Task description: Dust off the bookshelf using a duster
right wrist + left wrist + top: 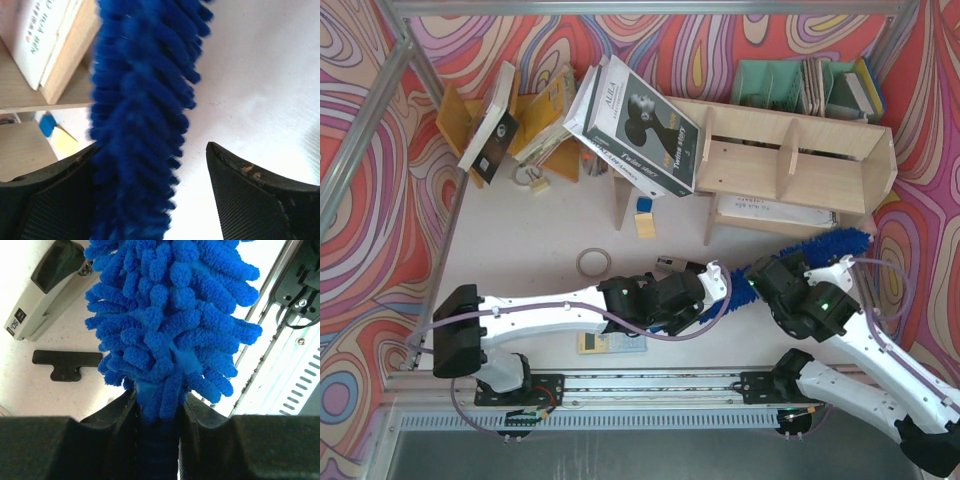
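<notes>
The blue fluffy duster [825, 247] lies slanted in front of the bookshelf [790, 165], its tip near the shelf's right leg. My left gripper [720, 284] is shut on the duster's handle end. In the left wrist view the blue strands [170, 315] fan out above the left gripper [157, 405]. My right gripper [776, 276] is open around the duster's middle. In the right wrist view the duster [140, 115] lies against the left finger [50, 200], with a bare gap to the right finger [250, 195]. The right gripper [150, 165] straddles it, and a shelf board [70, 55] shows at upper left.
A large book [640, 125] leans on the bookshelf's left end. An orange book rack [535, 120] stands at back left and a green file organiser [790, 85] behind the shelf. A tape roll [593, 262], a stapler [675, 265] and small blocks [644, 215] lie on the table.
</notes>
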`<state>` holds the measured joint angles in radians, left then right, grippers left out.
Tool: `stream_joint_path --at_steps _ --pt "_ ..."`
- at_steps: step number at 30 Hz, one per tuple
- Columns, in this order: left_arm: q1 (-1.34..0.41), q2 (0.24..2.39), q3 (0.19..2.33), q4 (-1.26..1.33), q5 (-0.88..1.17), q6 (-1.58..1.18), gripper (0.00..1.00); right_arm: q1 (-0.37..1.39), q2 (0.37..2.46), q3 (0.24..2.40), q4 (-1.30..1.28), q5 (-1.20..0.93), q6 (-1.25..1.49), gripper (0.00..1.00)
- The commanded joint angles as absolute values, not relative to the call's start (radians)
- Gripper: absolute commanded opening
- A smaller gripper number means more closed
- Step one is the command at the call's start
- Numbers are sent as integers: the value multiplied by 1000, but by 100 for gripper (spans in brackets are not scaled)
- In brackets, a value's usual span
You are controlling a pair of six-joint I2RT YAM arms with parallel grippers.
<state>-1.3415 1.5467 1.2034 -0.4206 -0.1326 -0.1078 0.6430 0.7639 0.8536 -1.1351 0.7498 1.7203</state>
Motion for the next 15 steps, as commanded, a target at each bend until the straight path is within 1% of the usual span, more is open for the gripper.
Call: stream_joint_path --at_steps 1,8,12,15 --pt "-1348 1492 1185 -350 -161 -100 0 644 753 792 -1081 706 1701 72" --pt "-1364 1463 1187 -383 -149 -103 0 645 759 807 -1063 724 1681 72" --pt "-1375 1455 1200 -407 -156 -112 0 644 766 931 -1063 791 1563 73" --pt "-1383 1440 1215 -406 -154 -118 0 644 781 1058 -1026 833 1393 75"
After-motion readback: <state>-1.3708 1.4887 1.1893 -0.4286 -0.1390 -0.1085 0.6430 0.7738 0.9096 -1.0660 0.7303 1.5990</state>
